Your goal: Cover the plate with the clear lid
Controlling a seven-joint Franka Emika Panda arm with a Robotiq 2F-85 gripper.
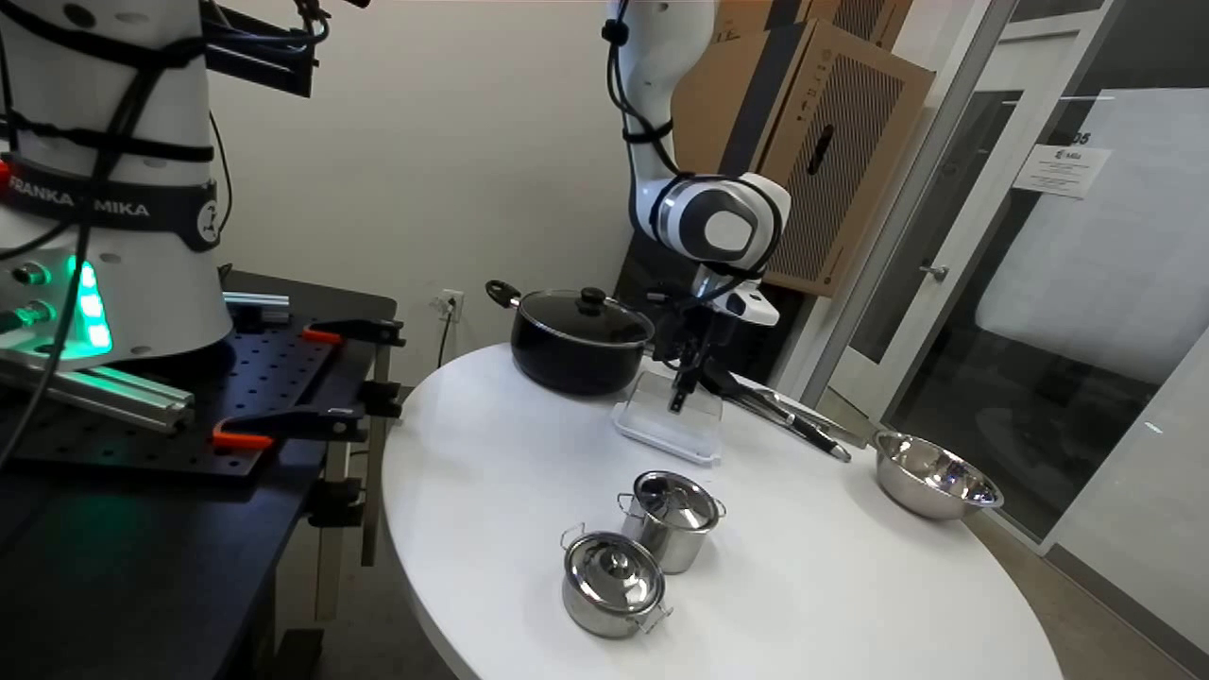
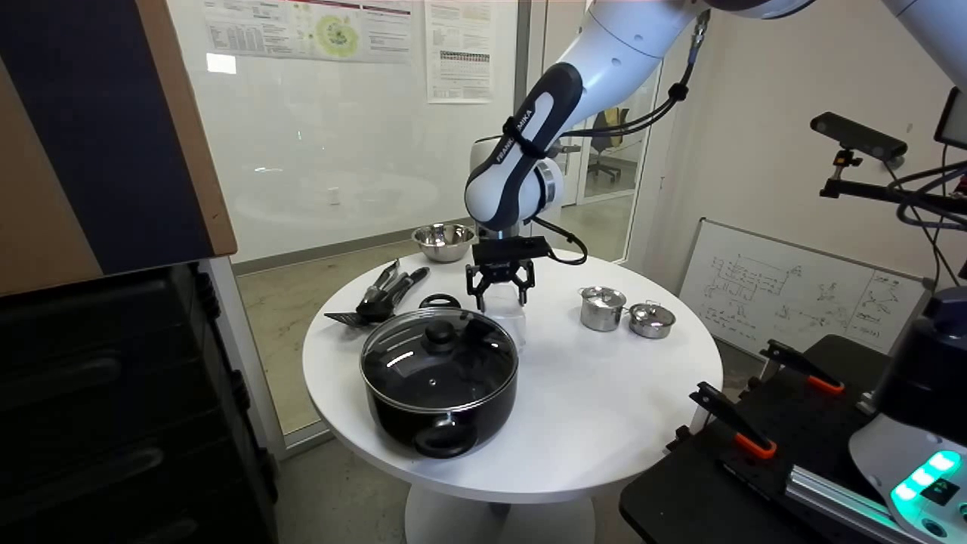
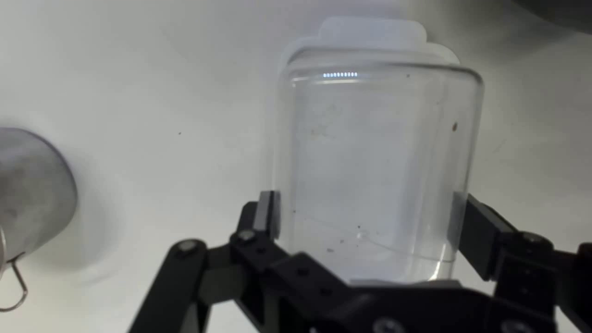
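The pincer (image 3: pixel 369 212) has its two fingers pressed against opposite walls of the clear lid (image 3: pixel 370 157), gripping it over the white plate (image 3: pixel 372 30) on the round table (image 1: pixel 812 595). A strip of plate peeks out past one end, and I can't tell whether lid and plate touch; the black pot (image 1: pixel 578 357) stands near them, the metal bowl (image 1: pixel 930 482) well apart.

In an exterior view, a black glass-lidded cooking pot (image 1: pixel 571 366) is seen far left on the white table (image 1: pixel 803 567), a steel mixing bowl (image 1: pixel 933 480) at right; two small lidded steel pots (image 1: pixel 614 590) are set near, just beside each other; cardboard boxes (image 1: pixel 850 161) are stacked behind the arm. In an exterior view, kitchen utensils (image 2: pixel 378 306) are laid far left; a whiteboard (image 2: pixel 801 291) is seen far right.
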